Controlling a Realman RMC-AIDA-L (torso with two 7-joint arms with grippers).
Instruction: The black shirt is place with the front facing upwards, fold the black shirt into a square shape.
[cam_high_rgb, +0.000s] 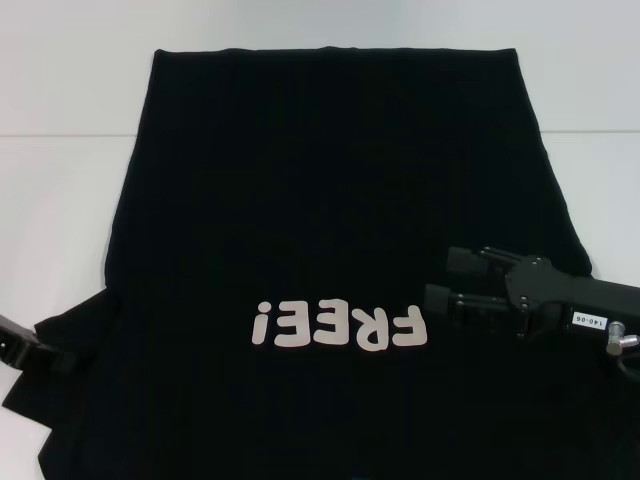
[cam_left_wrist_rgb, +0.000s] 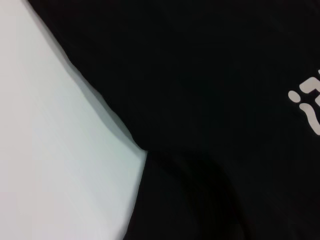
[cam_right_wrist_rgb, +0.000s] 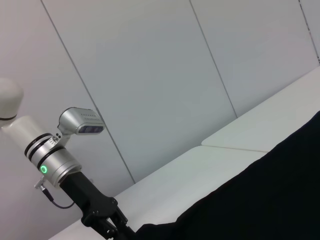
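Across the white table (cam_high_rgb: 60, 200) the black shirt (cam_high_rgb: 330, 190) lies flat, front up, covering most of the head view. Its straight hem is at the far edge, body widens toward the robot, near part runs out of frame. White letters "FREE!" (cam_high_rgb: 338, 327) read upside down from the head camera, low on the visible cloth, slightly right of centre. Shirt's left sleeve (cam_high_rgb: 40, 380) sticks out onto the table at the robot's left, near edge. Fabric mostly smooth, faint folds only.

Left wrist view: shirt (cam_left_wrist_rgb: 210, 100) fills most of the picture, bare table (cam_left_wrist_rgb: 50, 160) beside it, sleeve-to-body notch in the middle, a piece of the white lettering (cam_left_wrist_rgb: 307, 105) at the edge.

Right wrist view: shirt edge (cam_right_wrist_rgb: 270, 195) on the table (cam_right_wrist_rgb: 210, 165), grey panelled wall (cam_right_wrist_rgb: 150, 75) behind, and farther off the other arm with its silver wrist and green light (cam_right_wrist_rgb: 52, 162).

Right gripper (cam_high_rgb: 447, 280) comes in from the right side, hovering over the shirt's right part, just right of the letters. Its two black fingers (cam_high_rgb: 465, 259) point left, spread apart with a clear gap, nothing between them.

Left gripper (cam_high_rgb: 25, 345) only shows as a dark corner at the left edge, beside the sleeve; cannot tell whether it is spread or closed, or whether it has cloth.
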